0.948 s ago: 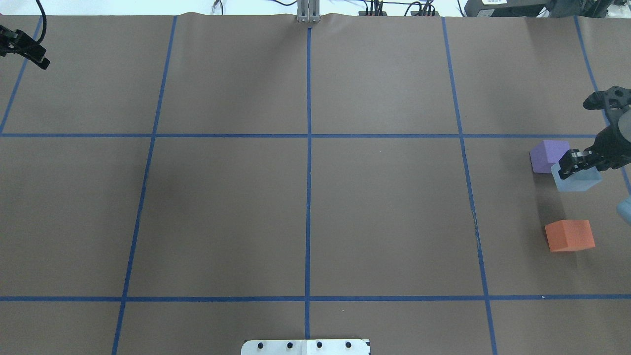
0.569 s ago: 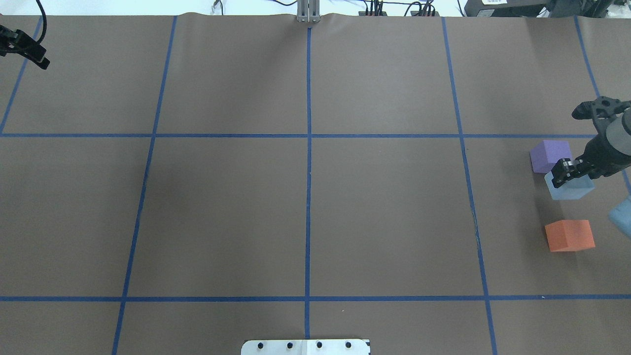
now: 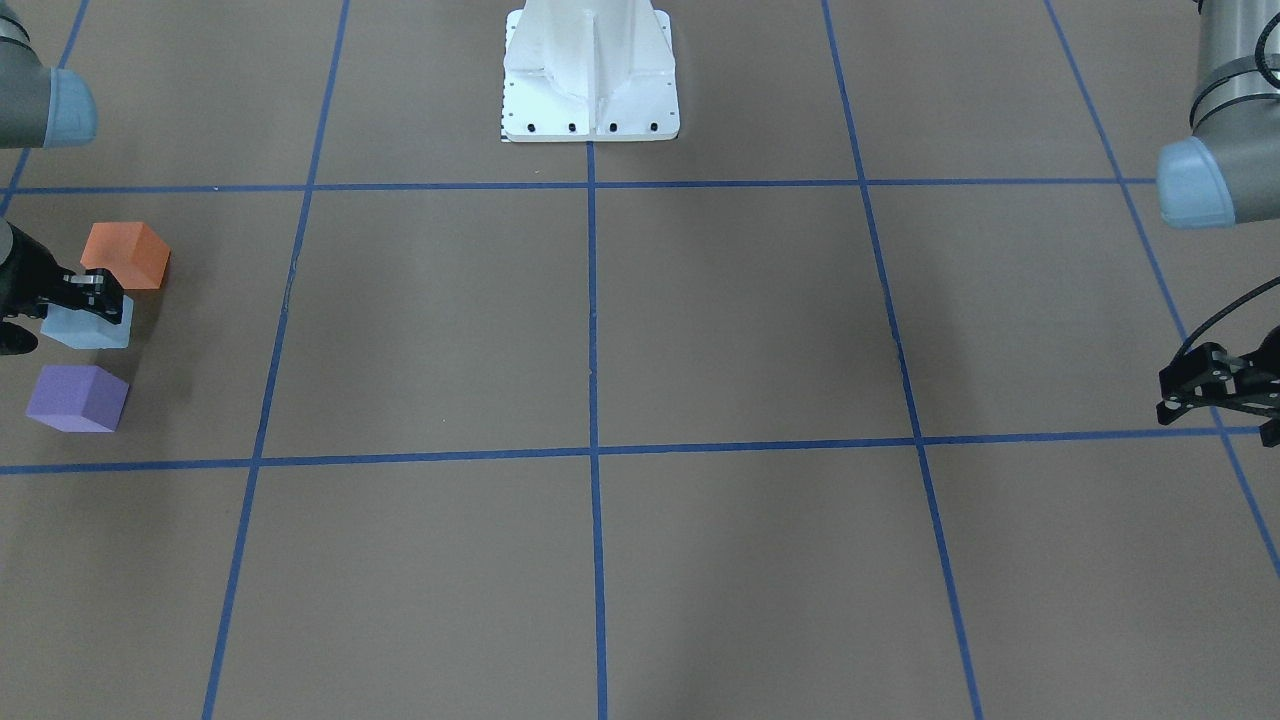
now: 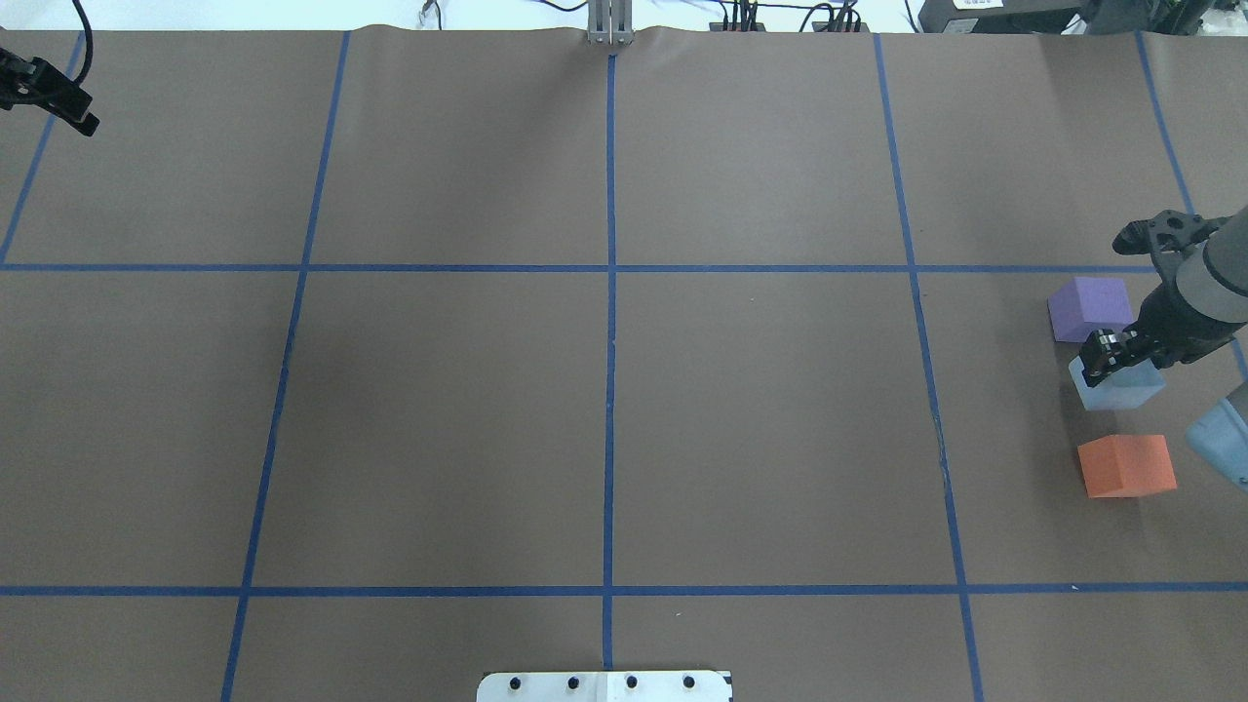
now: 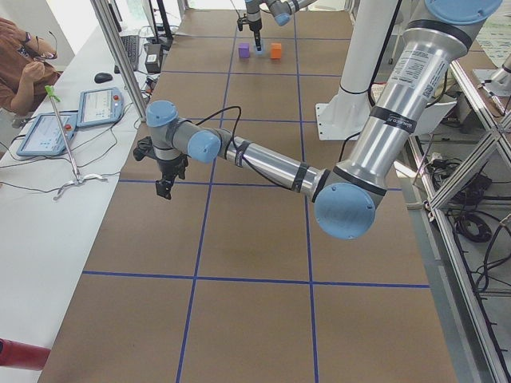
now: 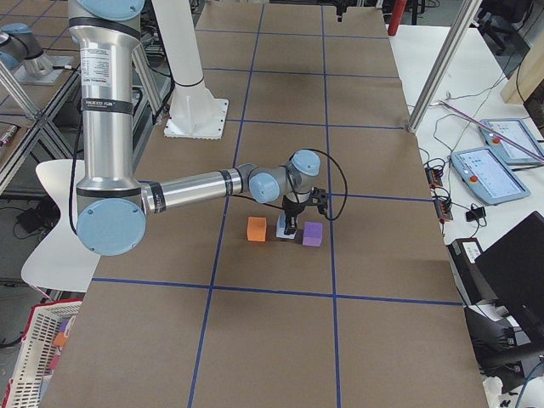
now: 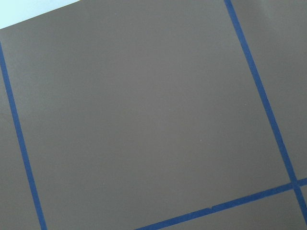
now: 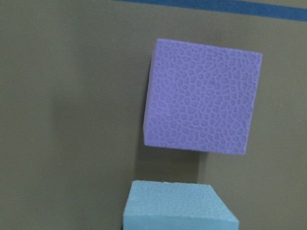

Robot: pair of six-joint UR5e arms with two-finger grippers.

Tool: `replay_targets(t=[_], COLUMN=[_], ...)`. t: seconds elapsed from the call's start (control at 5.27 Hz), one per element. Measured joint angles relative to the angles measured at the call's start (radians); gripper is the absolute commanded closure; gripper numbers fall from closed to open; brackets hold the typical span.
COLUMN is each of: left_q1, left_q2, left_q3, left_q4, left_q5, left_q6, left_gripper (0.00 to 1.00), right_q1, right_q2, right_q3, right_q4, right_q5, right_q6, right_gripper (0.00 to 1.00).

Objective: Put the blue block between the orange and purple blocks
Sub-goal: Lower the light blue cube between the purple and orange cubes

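Note:
My right gripper (image 4: 1119, 359) is shut on the light blue block (image 4: 1116, 385) and holds it low over the table, in the gap between the purple block (image 4: 1090, 308) and the orange block (image 4: 1126, 465). I cannot tell whether the blue block touches the table. It sits closer to the purple block than to the orange one. The front view shows the same row: orange block (image 3: 127, 254), blue block (image 3: 88, 326), purple block (image 3: 78, 398). The right wrist view shows the purple block (image 8: 204, 96) beyond the blue block (image 8: 175, 206). My left gripper (image 4: 60, 102) hangs empty at the far left corner and looks open.
Brown paper with a blue tape grid (image 4: 610, 292) covers the table. The robot's white base plate (image 4: 604, 685) is at the near edge. An operator (image 5: 20, 64) and tablets sit beyond the table's far side in the left view.
My right gripper has carried the blue block down and toward the orange block, away from the purple one. The left arm has barely moved.

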Motion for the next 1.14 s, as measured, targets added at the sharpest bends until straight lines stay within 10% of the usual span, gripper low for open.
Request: replay_targets(t=[0.57, 0.76, 0.95, 1.14], left_q1=[0.001, 0.001, 0.001, 0.002], left_q2=[0.0, 0.0, 0.0, 0.0], left_q3=[0.0, 0.001, 0.001, 0.002], left_q4=[-0.001, -0.001, -0.001, -0.002], left_q5=[0.0, 0.001, 0.001, 0.002], left_q6=[0.0, 0.0, 0.0, 0.0], left_gripper=[0.0, 0.0, 0.0, 0.0], right_q1=[-0.03, -0.036, -0.037, -0.036], right_q2=[0.021, 0.024, 0.026, 0.027], right_q3=[-0.031, -0.037, -0.037, -0.034], right_q4=[0.0, 0.0, 0.001, 0.001], right_q5=[-0.004, -0.005, -0.004, -0.004], right_q6=[0.0, 0.0, -0.002, -0.002], right_gripper=[1.0, 0.36, 0.01, 0.0])
